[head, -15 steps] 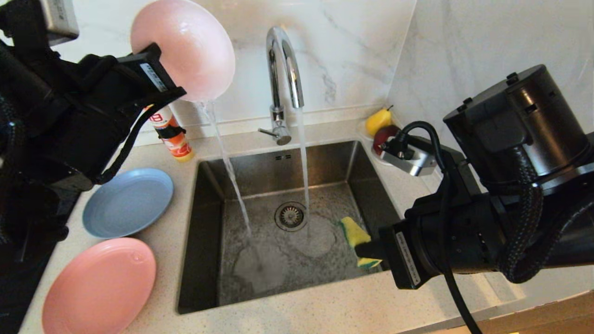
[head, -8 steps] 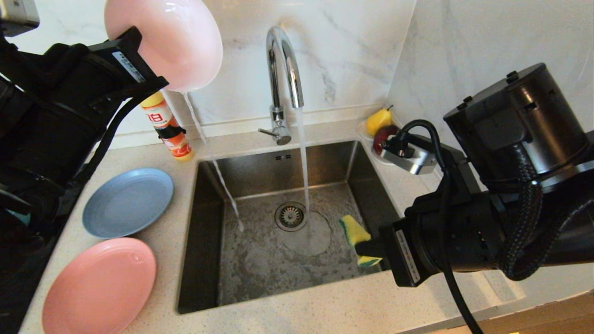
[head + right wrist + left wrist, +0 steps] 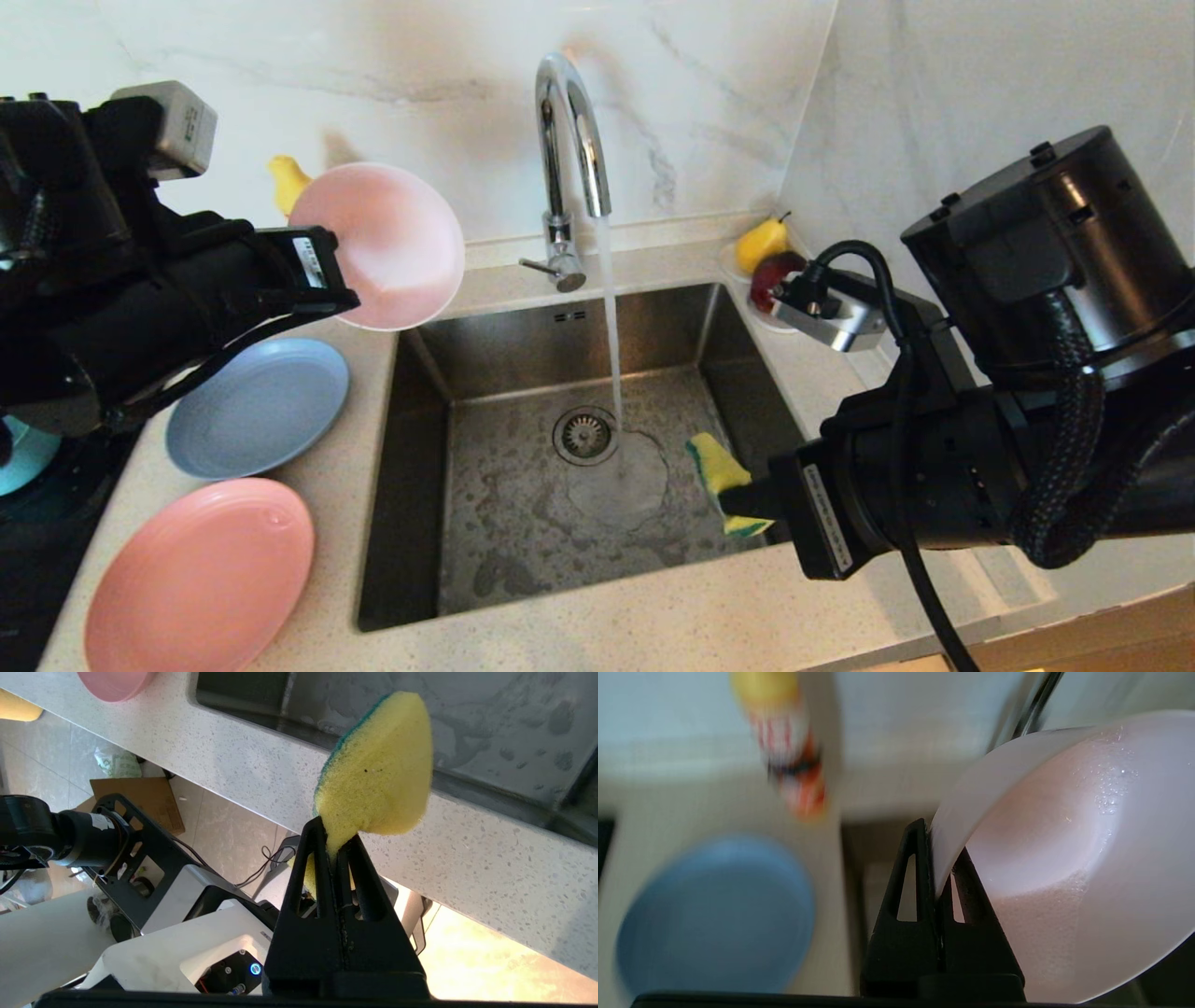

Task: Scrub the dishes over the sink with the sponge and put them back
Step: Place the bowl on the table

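The sponge [image 3: 717, 471], yellow with a green scouring edge, is pinched by its tail in the closed right gripper [image 3: 747, 504] at lower right of the head view, over the sink [image 3: 560, 345]. At upper left, the pale pink bowl [image 3: 387, 245], wet inside, is clamped by its rim in the closed left gripper [image 3: 941, 882]; it has been lowered and its pouring has stopped, so it is probably being returned beside the grey-blue plate [image 3: 257, 406].

Pale pink-white bowl [image 3: 387, 245]: wet, tilted on edge, raised above the sink's [image 3: 411, 485] left rim. Grey-blue plate [image 3: 257, 406] and salmon-pink plate [image 3: 201, 579]: flat on tabletop. Teal bowl [image 3: 21, 453]: partly hidden. Yellow-green sponge [image 3: 717, 467]: raised above the basin's right side.
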You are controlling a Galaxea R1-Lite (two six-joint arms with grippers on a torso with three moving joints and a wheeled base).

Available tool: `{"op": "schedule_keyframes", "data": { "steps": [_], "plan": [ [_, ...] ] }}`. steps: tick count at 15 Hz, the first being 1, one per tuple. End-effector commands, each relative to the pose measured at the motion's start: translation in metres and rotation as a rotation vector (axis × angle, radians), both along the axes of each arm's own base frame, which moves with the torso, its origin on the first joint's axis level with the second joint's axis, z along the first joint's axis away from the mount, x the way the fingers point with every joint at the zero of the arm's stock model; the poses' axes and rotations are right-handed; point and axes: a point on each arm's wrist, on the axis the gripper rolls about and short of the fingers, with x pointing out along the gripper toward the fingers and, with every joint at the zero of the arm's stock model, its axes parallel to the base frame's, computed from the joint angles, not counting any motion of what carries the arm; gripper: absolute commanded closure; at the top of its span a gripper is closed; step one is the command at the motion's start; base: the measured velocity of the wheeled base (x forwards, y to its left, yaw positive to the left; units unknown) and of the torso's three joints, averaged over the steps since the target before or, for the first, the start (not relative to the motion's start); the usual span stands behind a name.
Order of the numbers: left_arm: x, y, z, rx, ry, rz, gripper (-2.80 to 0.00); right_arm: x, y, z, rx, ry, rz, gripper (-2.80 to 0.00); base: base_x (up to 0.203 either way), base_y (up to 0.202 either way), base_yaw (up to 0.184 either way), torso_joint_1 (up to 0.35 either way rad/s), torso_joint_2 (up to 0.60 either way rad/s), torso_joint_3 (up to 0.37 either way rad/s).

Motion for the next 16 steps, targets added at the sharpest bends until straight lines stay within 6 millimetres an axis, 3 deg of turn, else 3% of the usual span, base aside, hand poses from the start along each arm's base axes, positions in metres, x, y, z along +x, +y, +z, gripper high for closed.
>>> {"op": "schedule_keyframes", "data": {
  "steps": [1,3,6,13,16],
  "plan": [
    [-0.007,0.015,0.001,-0.010,0.352,0.050,0.00,0.002,-0.004,-0.003,-0.007,0.010,-0.012,0.00,0.000,0.000,0.000,0.000,0.00,0.000],
    [-0.007,0.046,0.014,-0.162,0.485,0.106,0.00,0.003,-0.005,-0.006,-0.017,0.016,-0.014,0.00,0.000,0.000,0.000,0.000,0.00,0.000],
    [-0.006,0.097,0.009,-0.337,0.586,0.226,0.00,0.005,-0.005,-0.008,-0.014,0.016,-0.020,0.00,0.000,0.000,0.000,0.000,0.00,0.000],
    [-0.036,0.195,0.005,-0.571,0.508,0.655,0.00,0.010,0.000,-0.012,-0.015,0.009,-0.017,0.00,0.000,0.000,0.000,0.000,0.00,0.000],
    [-0.046,0.233,-0.022,-0.631,0.525,0.797,0.00,0.010,0.000,-0.012,-0.015,0.008,-0.017,0.00,0.000,0.000,0.000,0.000,0.00,0.000]
  ]
}}
